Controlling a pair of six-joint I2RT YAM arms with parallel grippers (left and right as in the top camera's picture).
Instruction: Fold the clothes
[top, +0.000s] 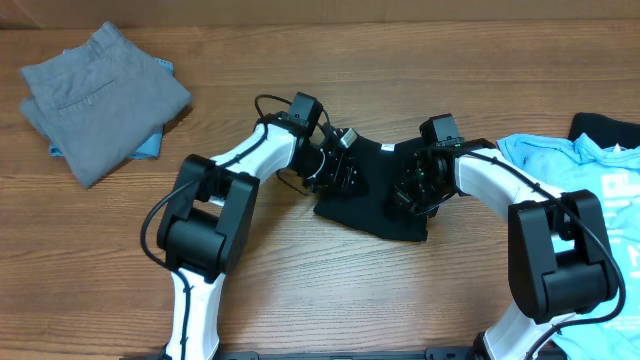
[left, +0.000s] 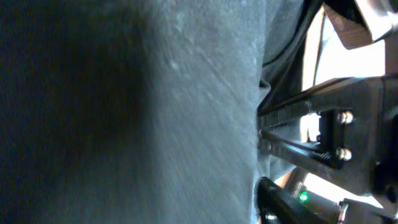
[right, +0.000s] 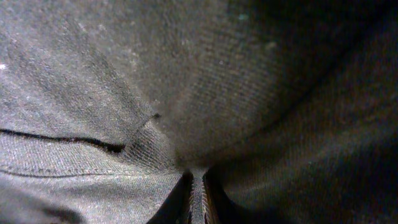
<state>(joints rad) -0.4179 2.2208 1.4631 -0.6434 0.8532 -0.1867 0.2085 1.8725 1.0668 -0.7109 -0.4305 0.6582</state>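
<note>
The black T-shirt (top: 377, 200) lies folded and mostly flat at the middle of the table. My left gripper (top: 343, 168) is pressed against its left edge. In the left wrist view the shirt's fabric (left: 155, 112) fills most of the frame, blurred, and hides the jaws. My right gripper (top: 413, 190) is at the shirt's right side. In the right wrist view the gripper (right: 198, 198) is shut on a thin pinched fold of the black cloth (right: 249, 81). Grey trousers (top: 105, 95) lie folded at the far left. A light-blue printed tee (top: 575, 175) lies at the right edge.
A light-blue piece of cloth (top: 150, 146) peeks out under the grey trousers. Another black garment (top: 605, 130) shows at the far right behind the blue tee. The right arm's black housing (left: 336, 124) is close beside the left wrist camera.
</note>
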